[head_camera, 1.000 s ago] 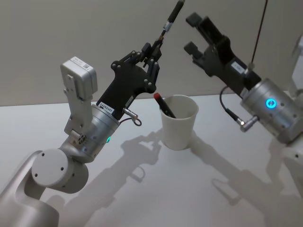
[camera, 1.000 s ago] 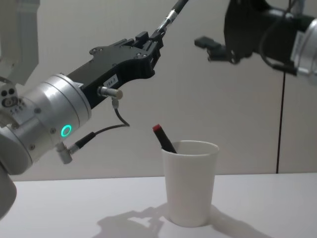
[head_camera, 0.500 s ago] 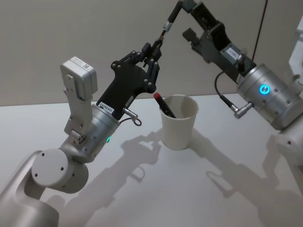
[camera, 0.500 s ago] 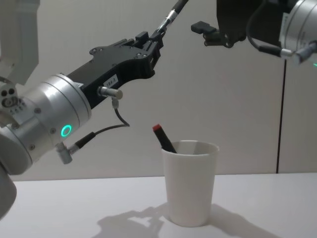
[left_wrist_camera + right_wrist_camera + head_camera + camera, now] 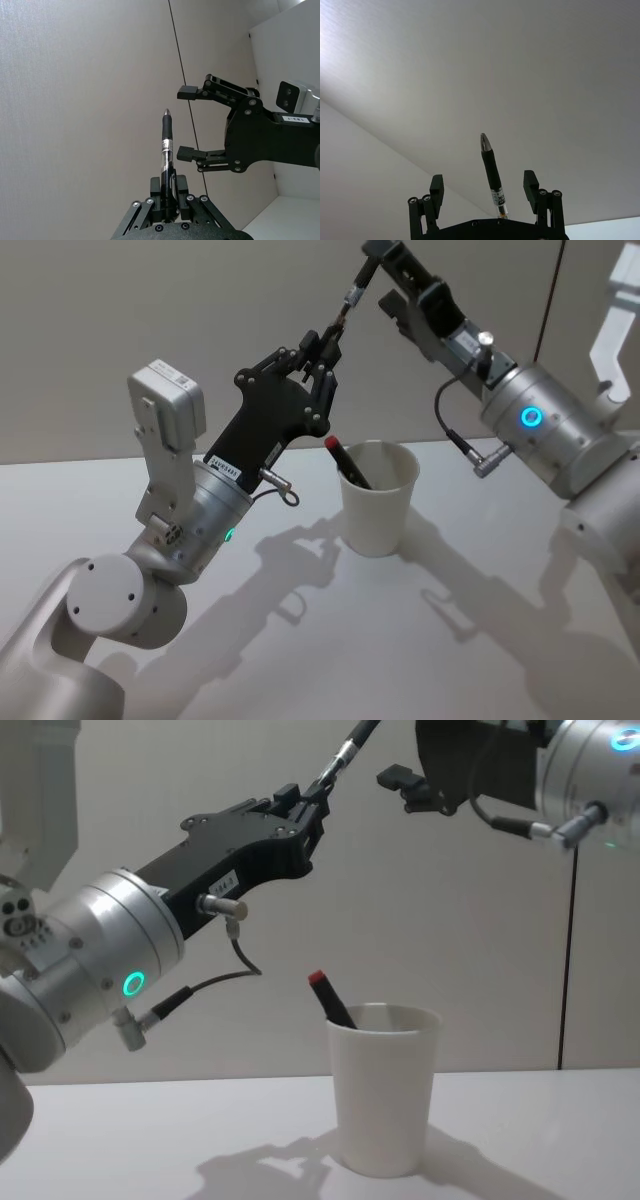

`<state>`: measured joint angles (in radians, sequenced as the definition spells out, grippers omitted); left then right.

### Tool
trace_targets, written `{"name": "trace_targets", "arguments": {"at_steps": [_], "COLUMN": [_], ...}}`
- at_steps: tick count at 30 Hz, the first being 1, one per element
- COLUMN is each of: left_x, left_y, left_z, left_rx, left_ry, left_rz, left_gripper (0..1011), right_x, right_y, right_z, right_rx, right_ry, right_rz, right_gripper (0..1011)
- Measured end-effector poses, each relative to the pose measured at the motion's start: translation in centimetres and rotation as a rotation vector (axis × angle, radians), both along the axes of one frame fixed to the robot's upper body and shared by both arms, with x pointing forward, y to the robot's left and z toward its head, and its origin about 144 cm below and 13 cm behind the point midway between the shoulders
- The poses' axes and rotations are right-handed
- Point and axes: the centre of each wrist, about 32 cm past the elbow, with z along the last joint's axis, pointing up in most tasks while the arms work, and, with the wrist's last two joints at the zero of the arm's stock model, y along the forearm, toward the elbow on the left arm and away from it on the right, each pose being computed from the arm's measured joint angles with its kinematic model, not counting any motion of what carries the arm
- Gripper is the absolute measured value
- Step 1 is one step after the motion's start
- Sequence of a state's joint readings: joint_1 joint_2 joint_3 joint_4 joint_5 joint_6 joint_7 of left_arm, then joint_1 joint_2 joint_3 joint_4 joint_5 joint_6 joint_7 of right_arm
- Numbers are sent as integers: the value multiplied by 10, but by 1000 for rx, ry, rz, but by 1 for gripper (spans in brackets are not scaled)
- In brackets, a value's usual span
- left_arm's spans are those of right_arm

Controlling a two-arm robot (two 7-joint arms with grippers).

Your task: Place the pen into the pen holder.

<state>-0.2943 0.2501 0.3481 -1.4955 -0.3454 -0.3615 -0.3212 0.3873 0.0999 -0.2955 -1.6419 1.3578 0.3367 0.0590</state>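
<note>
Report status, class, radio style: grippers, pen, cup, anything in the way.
Left gripper shut on black pen, held high. Right gripper open, fingers either side of its tip. Pen holder upright below, red-capped pen already inside. Nothing obstructing.

Even indoor light falls from above and behind, throwing soft grey shadows onto the white bench.

Shadows of both arms and the paper cup spread towards the viewer; the metal arm housings carry mild highlights, a bright patch washes one corner of the right wrist view, and focus holds sharp throughout, without motion blur.
</note>
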Motion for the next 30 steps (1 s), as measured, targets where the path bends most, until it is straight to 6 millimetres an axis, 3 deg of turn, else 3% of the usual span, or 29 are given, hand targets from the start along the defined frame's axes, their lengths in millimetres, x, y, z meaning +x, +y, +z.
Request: {"name": "trace_targets", "arguments": {"at_steps": [30], "left_x": [0], "left_y": [0], "left_z": [0], "left_rx": [0], "left_ry": [0], "left_rz": [0], "left_gripper": [186], "right_x": [10], "right_y": [19], "right_z": [3], "right_rx": [-153], "right_ry": [-66], "right_rz": [-41], "right_gripper": [1001]}}
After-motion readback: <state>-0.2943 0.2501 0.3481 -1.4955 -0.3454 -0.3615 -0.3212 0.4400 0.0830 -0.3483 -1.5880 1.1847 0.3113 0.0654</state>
